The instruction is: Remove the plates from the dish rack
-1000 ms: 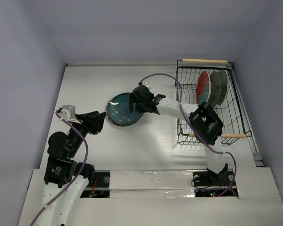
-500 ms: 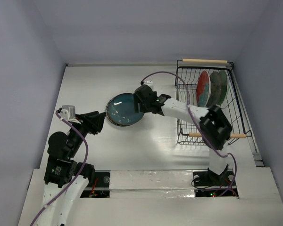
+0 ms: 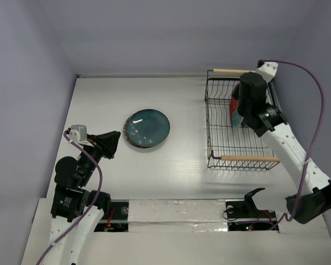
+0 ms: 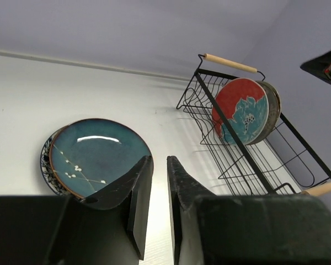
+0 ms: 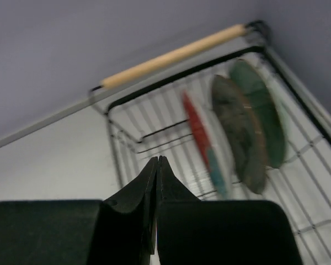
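Only a sliver of floral plate (image 4: 45,168) beneath teal plate (image 4: 96,152).

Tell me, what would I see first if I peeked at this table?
A shiny blue plate lies flat in the middle of the white table. On the right, a black wire rack holds a red plate, a brown plate and a green plate standing on edge, and the right gripper hovers shut over them.
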You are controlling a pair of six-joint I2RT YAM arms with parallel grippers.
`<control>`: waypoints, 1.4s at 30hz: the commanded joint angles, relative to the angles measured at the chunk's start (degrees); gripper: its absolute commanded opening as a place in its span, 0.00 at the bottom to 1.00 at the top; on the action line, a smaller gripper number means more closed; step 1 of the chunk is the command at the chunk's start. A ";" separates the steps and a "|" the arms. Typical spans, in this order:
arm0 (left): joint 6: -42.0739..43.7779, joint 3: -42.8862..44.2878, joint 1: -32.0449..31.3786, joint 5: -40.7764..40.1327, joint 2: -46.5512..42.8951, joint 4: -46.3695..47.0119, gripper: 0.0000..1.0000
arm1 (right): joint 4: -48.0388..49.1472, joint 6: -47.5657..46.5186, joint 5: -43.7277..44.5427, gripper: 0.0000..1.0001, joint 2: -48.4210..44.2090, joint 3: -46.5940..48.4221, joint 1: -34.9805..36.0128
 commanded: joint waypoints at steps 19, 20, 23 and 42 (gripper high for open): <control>0.02 0.67 -0.81 -0.65 -1.34 1.67 0.26 | 0.10 -6.04 -7.57 0.46 15.32 -1.92 -22.83; 0.02 0.67 -0.81 -0.74 -1.42 1.76 0.26 | -0.16 -5.77 -7.13 0.45 16.90 -1.40 -23.35; 0.02 0.76 -0.81 -0.74 -1.34 1.76 0.27 | 1.24 -5.68 -6.95 0.43 19.01 -1.22 -23.97; 0.02 0.76 -0.81 -0.91 -0.55 1.76 0.28 | 1.77 -10.51 -5.01 0.00 10.60 -0.25 -23.98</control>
